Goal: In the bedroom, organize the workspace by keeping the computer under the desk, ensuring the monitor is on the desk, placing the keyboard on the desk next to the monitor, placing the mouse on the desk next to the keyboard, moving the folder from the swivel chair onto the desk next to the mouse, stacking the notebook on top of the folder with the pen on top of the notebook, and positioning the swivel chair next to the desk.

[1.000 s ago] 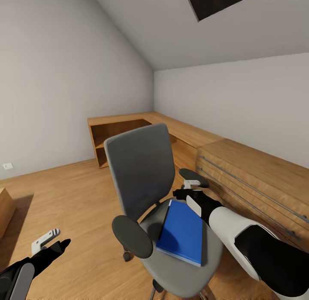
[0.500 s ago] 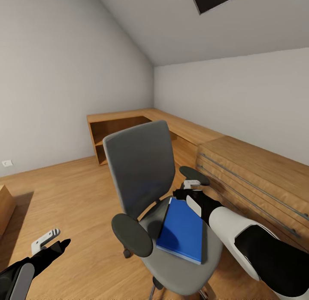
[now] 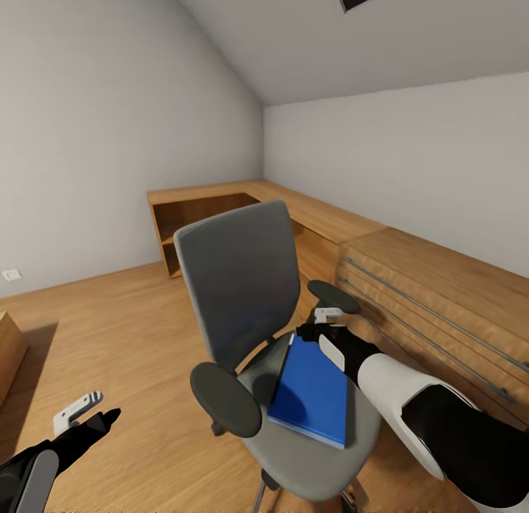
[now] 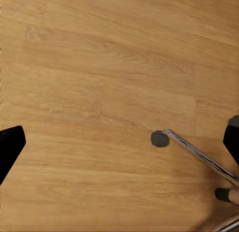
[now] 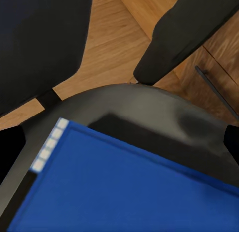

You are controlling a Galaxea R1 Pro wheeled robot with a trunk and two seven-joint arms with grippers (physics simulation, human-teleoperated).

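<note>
Right end effector: fingers spread, empty, poised just above the blue folder on the swivel chair | Left end effector: spread, empty, over wood floor.

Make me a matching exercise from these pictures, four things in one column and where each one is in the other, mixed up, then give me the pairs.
Things:
1. folder
2. right claw
3. left claw
4. swivel chair

Places:
A. over bare wooden floor, beside the chair
B. flat on the grey seat
C. on the wooden floor, in front of the light-wood drawer chest
D. over the folder's far edge, near the chair's armrest

Pairs: 1-B, 2-D, 3-A, 4-C
</note>
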